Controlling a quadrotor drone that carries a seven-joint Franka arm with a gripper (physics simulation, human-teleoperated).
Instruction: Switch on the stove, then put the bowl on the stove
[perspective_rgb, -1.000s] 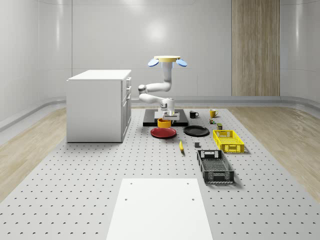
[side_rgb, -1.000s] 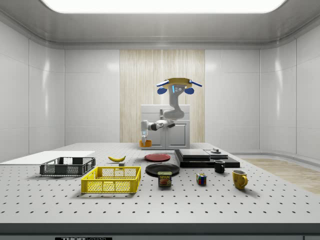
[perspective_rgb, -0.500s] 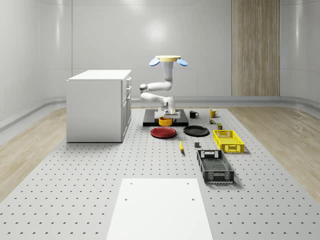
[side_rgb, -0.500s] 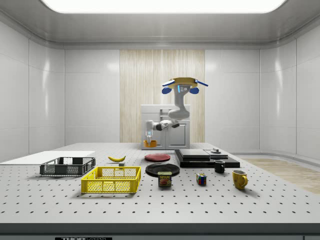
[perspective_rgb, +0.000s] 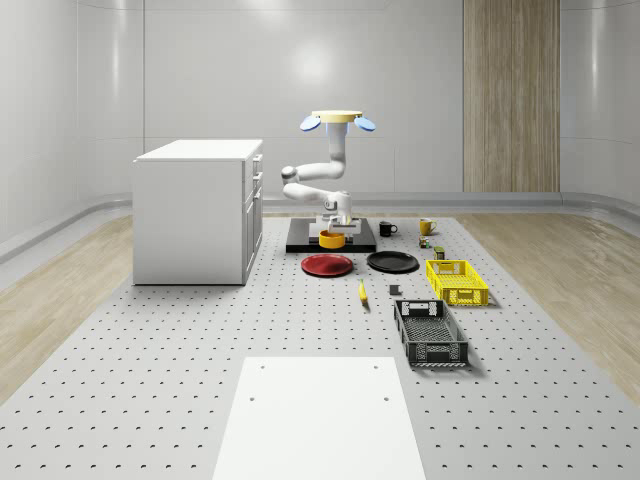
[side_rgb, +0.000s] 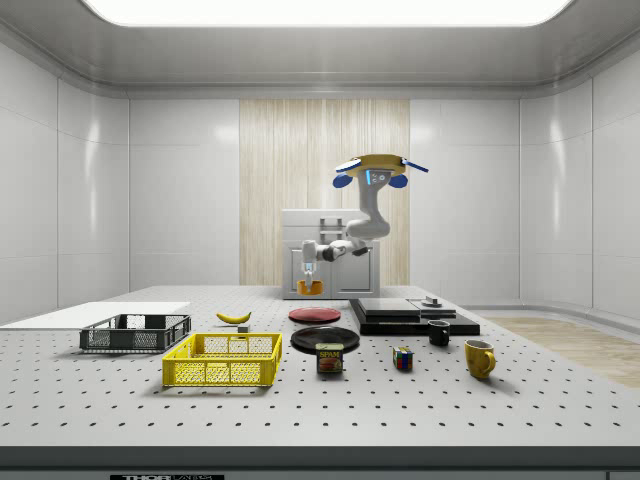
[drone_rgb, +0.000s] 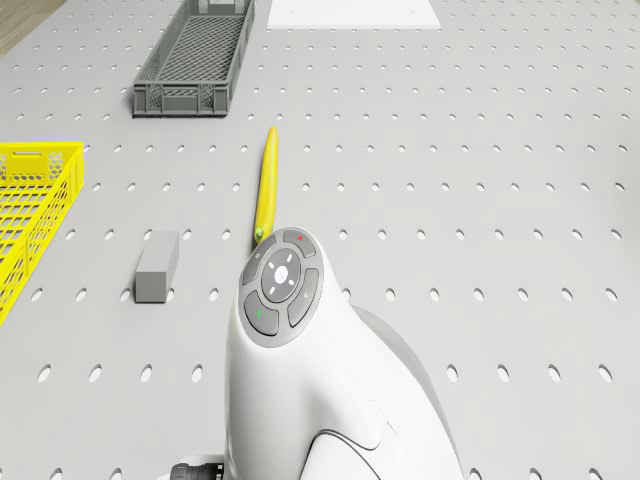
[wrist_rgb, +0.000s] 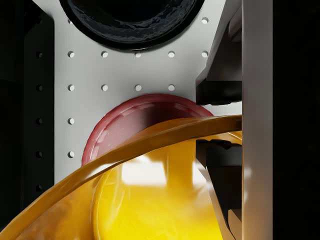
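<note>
A: Since the previous frames the gripper (perspective_rgb: 338, 120) has shifted toward the stove (perspective_rgb: 300, 243) side, and the bowl (perspective_rgb: 332, 239) has gone with it, over the red plate (perspective_rgb: 327, 265). Agree?

B: Yes. Earlier the bowl hung short of the red plate; now it hangs over the plate, short of the stove, under the gripper (perspective_rgb: 335, 229). In the side view the bowl (side_rgb: 311, 288) is clearly up off the table (perspective_rgb: 200, 340), short of the stove (side_rgb: 412, 317), which is on that view's right.

A: Fingers?

B: Narrow, clamped on the bowl's rim. In the wrist view one finger (wrist_rgb: 225, 160) sits inside the wall, and the rim runs across between the fingers.

A: Meaning for the task?

B: Carry phase, I'd say; placing not done. Can't tell whether the stove is on.

A: Materials, quick.

B: Bowl (wrist_rgb: 150, 190) is glossy orange-yellow, round, thin-walled, smooth, with highlights inside. Below the fingers: the red plate (wrist_rgb: 120, 125), matte-ish, round, raised lip. Beyond it a black plate (wrist_rgb: 130, 20), shiny. Table is grey metal-looking, with a grid of holes. Stove is a flat black slab.

A: Risk?

B: A rim pinch on a slick bowl could tilt.
</note>
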